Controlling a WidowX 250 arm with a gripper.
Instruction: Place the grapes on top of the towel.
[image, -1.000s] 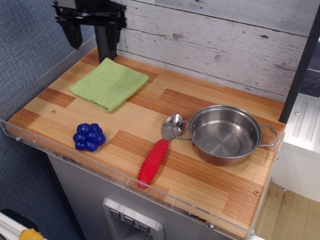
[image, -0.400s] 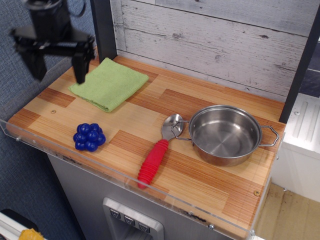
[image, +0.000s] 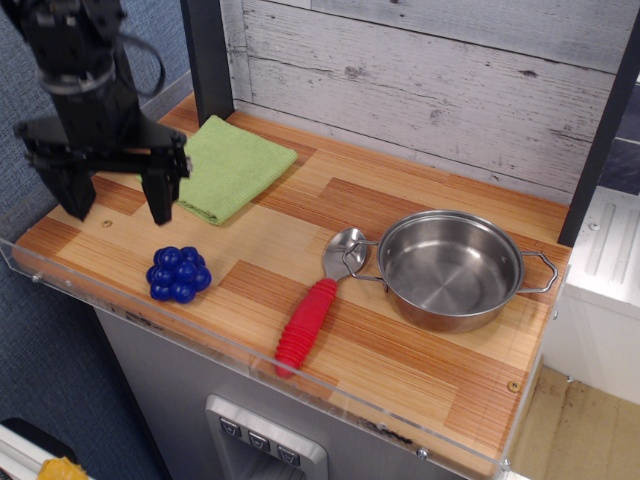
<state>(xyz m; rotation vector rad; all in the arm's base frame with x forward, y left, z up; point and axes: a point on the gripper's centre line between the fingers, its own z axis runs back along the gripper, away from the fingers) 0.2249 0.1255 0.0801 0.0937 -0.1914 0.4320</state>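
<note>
The grapes (image: 178, 273), a small glossy deep-blue bunch of balls, lie on the wooden counter near its front left edge. The towel (image: 228, 166), a folded light-green cloth, lies flat at the back left; its left part is hidden behind my arm. My black gripper (image: 118, 210) hangs open and empty above the counter's left end, its two fingers spread wide. It is above and to the left of the grapes, in front of the towel's left corner, and apart from both.
A steel pan (image: 450, 268) with side handles stands at the right. A spoon with a red ribbed handle (image: 309, 322) lies just left of it. A clear plastic rim (image: 250, 362) runs along the counter's front and left edges. A plank wall is behind.
My gripper has come down and forward from the back left corner, past the towel, to a spot close above and left of the grapes. It stays open. Nothing on the counter has moved.
</note>
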